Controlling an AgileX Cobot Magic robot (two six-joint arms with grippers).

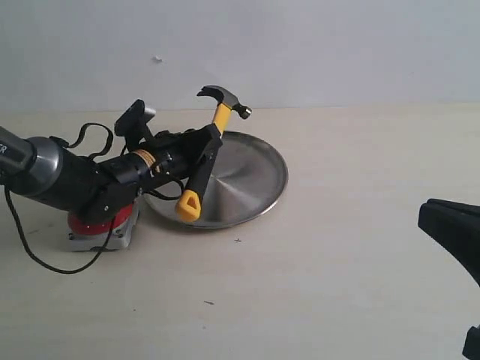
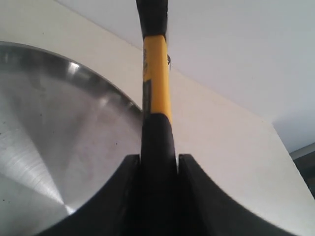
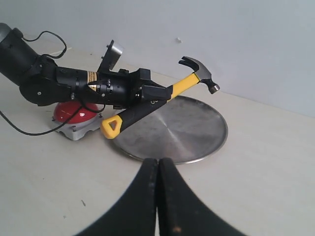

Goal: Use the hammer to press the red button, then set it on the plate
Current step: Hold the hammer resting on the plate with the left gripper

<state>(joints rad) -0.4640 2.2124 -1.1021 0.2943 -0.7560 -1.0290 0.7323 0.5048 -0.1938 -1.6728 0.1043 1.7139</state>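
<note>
My left gripper (image 1: 208, 147) is shut on the black handle of the hammer (image 1: 208, 154), holding it tilted above the silver plate (image 1: 247, 180). The dark head (image 1: 225, 99) points up toward the wall; the yellow looped end (image 1: 188, 206) hangs low over the plate's near left rim. In the left wrist view the hammer (image 2: 156, 83) runs straight out between the two fingers over the plate (image 2: 49, 128). The red button (image 1: 96, 223) sits on its grey base under the left arm, partly hidden. My right gripper (image 3: 158, 162) is shut and empty, well off to the right (image 1: 450, 225).
A black cable (image 1: 45, 259) loops on the table in front of the button. A pale wall (image 1: 300, 45) stands behind the table. Bare tabletop (image 1: 322, 285) lies between the plate and the right gripper.
</note>
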